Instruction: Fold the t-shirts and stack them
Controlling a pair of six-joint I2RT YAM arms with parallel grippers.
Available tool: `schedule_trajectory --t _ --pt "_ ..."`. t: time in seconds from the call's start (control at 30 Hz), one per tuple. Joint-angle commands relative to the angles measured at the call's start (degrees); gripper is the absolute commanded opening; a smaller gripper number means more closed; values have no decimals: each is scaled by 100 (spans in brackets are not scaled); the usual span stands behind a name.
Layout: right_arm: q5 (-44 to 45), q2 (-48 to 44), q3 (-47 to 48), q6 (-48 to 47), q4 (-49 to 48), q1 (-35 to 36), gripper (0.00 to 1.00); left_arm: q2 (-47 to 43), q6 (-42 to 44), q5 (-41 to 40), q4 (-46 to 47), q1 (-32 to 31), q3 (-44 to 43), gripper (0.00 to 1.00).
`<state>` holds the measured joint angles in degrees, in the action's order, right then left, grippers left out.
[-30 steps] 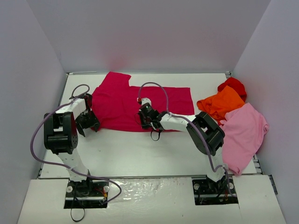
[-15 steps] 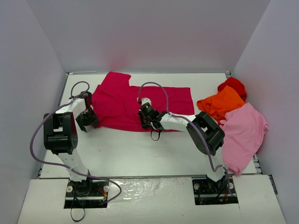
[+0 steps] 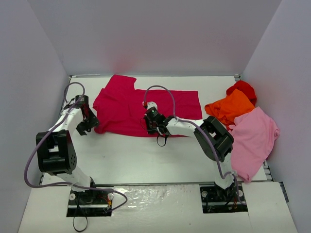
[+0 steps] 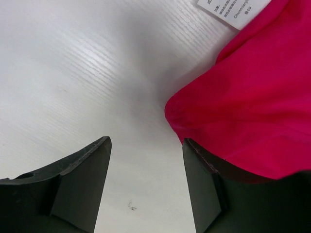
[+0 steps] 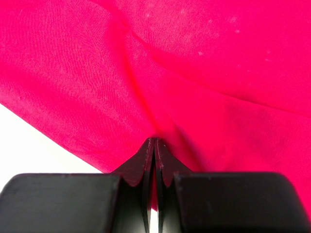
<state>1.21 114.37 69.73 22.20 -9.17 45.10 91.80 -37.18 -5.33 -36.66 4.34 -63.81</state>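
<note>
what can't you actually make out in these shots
Left wrist view: print on the care label is too small to read and cut off by the top edge.
Top view: the bright red t-shirt is partly hidden under the orange t-shirt.
Top view: the near hem of the crimson t-shirt is partly covered by the right gripper.
Right wrist view: the shut fingertips hide how much cloth is pinched.

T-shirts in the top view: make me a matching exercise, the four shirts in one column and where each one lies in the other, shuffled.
1. crimson shirt
2. orange shirt
3. light pink shirt
4. bright red shirt

A. farthest back on the right, bunched up
B. spread out alone, left of the others
C. nearest of the right-hand group
D. on the right, between two other shirts

Pairs: 1-B, 2-D, 3-C, 4-A
</note>
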Motion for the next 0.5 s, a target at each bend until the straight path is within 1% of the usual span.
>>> schedule_trajectory --t 0.0,0.2,0.37,0.47 --pt "72 124 -270 -122 984 31 0 317 -164 209 386 41 -211 57" --pt "123 121 -296 -113 1014 27 0 629 -206 318 894 41 -55 57" --pt "149 103 -318 -69 1022 30 0 844 -184 381 1025 38 -109 57" --pt "170 86 -330 -66 1031 34 0 884 -155 441 1139 41 -105 52"
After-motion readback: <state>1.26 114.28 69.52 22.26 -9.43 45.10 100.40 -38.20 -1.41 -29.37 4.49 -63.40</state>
